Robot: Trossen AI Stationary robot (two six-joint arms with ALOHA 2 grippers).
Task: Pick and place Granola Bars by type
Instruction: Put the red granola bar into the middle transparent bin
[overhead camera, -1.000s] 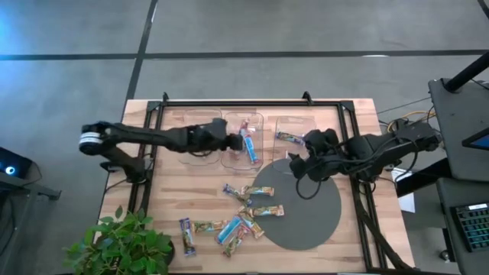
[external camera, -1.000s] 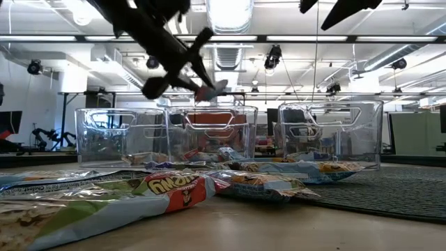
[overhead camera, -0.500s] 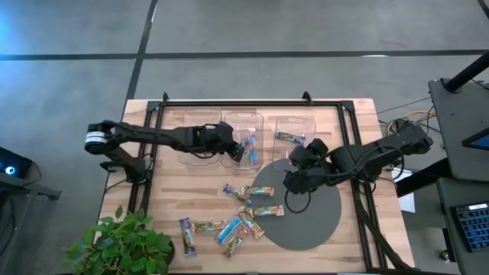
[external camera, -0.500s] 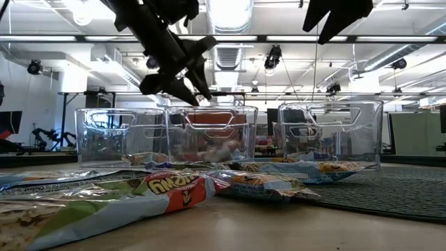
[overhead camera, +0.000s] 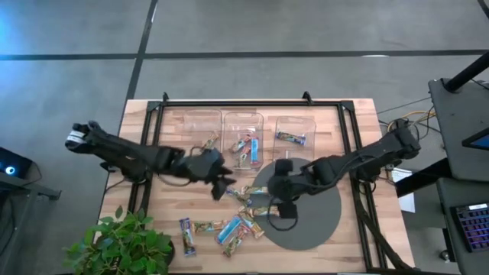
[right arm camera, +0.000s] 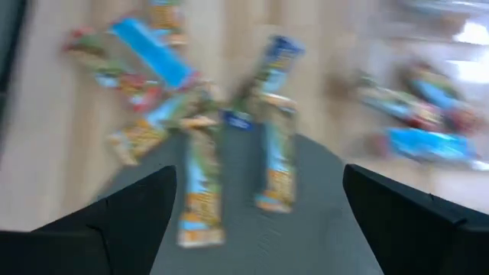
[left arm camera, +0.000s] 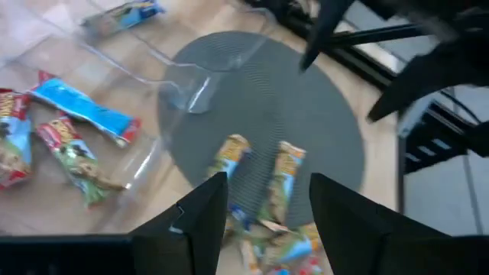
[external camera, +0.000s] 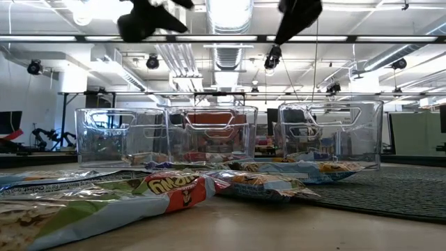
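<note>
Several Granola Bars (overhead camera: 243,214) lie loose on the wooden table near the left rim of a grey round mat (overhead camera: 313,218); two (left arm camera: 286,172) rest partly on the mat. More bars (overhead camera: 246,145) lie in the middle clear bin (overhead camera: 243,122), and one (overhead camera: 292,138) lies in the right bin. My left gripper (overhead camera: 221,182) hangs open above the table, just left of the loose bars (left arm camera: 229,156), holding nothing. My right gripper (overhead camera: 280,206) hovers wide open over the mat's left part, with the bars (right arm camera: 279,168) below and ahead of it.
A third clear bin (overhead camera: 200,130) stands at the far left of the row. A dark metal frame (overhead camera: 252,101) runs along the far and side edges of the table. A potted plant (overhead camera: 122,244) sits at the near left corner.
My left gripper has opened and dropped its bar into the middle bin, then drawn back toward the near edge to just left of the loose bars. My right gripper, still wide open, has gone from beside the right bin toward the near left, over the mat.
</note>
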